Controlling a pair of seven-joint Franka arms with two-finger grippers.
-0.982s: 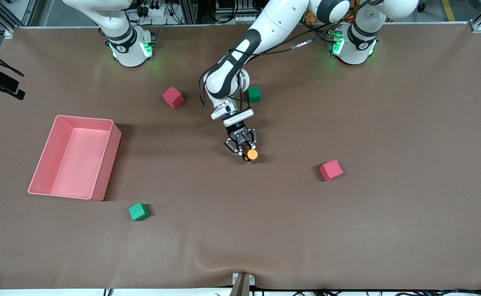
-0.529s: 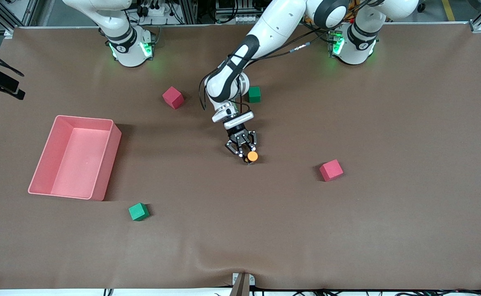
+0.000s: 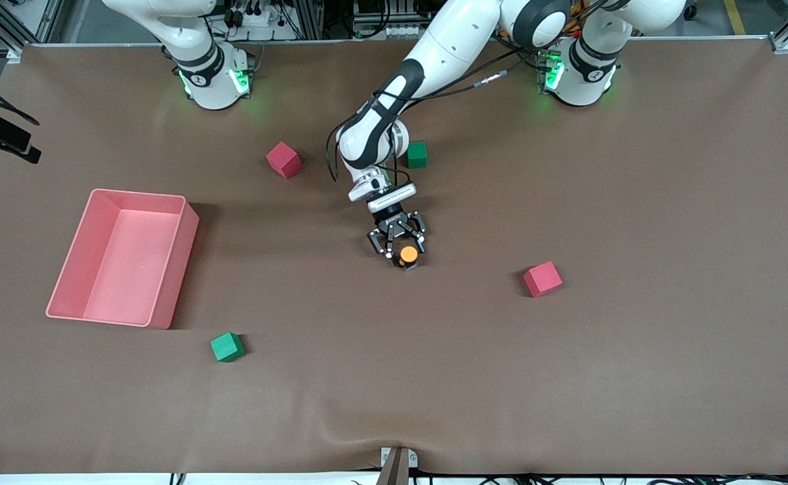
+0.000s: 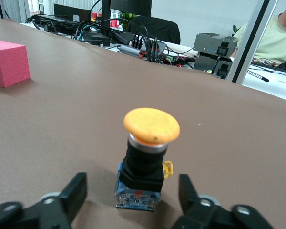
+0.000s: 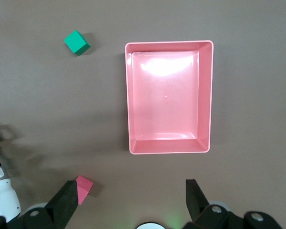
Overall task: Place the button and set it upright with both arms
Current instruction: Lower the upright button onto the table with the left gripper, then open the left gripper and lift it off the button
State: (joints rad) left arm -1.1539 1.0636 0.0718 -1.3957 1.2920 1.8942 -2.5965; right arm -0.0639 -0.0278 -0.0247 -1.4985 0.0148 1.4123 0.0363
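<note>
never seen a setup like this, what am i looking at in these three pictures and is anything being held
Two white robot arms are bolted along one edge of a brown table. The wide picture is from a high camera facing them. The other two come from cameras on the arms' wrists.

The left arm reaches to the table's middle; its left gripper has its jaws open on either side of the button, which stands upright on the table, orange cap on top, not gripped.

The right gripper is up above the pink tray, jaws open, waiting and holding nothing.

Two red cubes and two green cubes lie scattered on the table.
</note>
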